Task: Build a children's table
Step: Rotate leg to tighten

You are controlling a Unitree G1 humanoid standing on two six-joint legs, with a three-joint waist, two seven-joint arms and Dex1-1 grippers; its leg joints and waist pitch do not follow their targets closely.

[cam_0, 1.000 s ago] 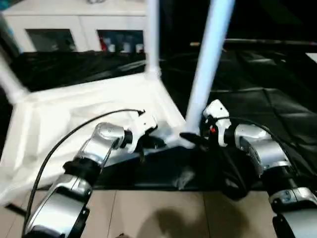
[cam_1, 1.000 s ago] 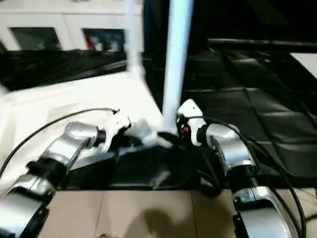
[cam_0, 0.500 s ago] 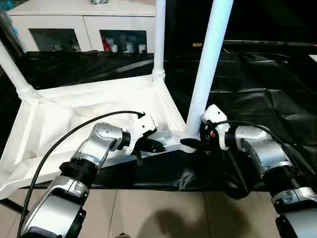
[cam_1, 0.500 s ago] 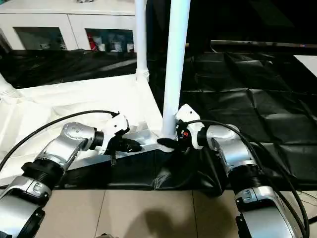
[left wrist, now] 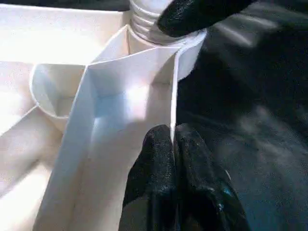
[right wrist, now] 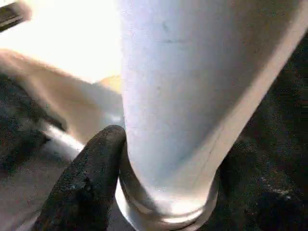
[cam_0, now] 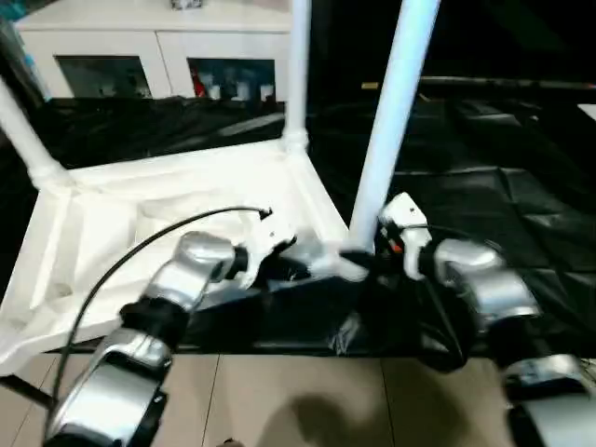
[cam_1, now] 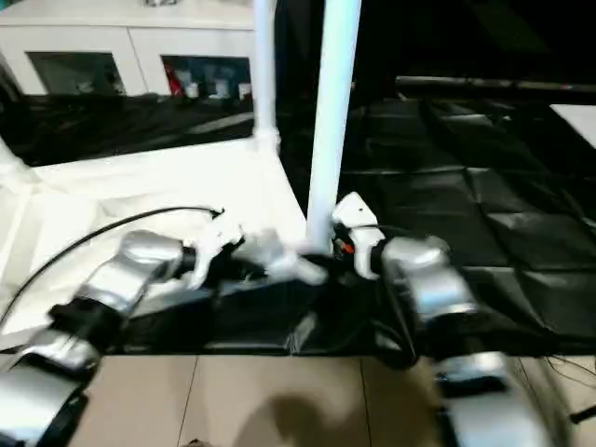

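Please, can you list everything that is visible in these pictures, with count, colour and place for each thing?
tabletop: one, white, upside down on the black sheet, ribbed underside facing up.
legs: three, white, standing up from corner sockets: near right, far right, far left.
black sheet: one, black, crumpled, under the tabletop.
cabinet: one, white with glass doors, behind the work.
floor: light tiles, nearest the robot.
forearms: two, silver, left and right.
left pincer: one, black fingers, shut on the tabletop's thin rim wall near the near right socket.
right pincer: one, black, around the base of the near right leg.
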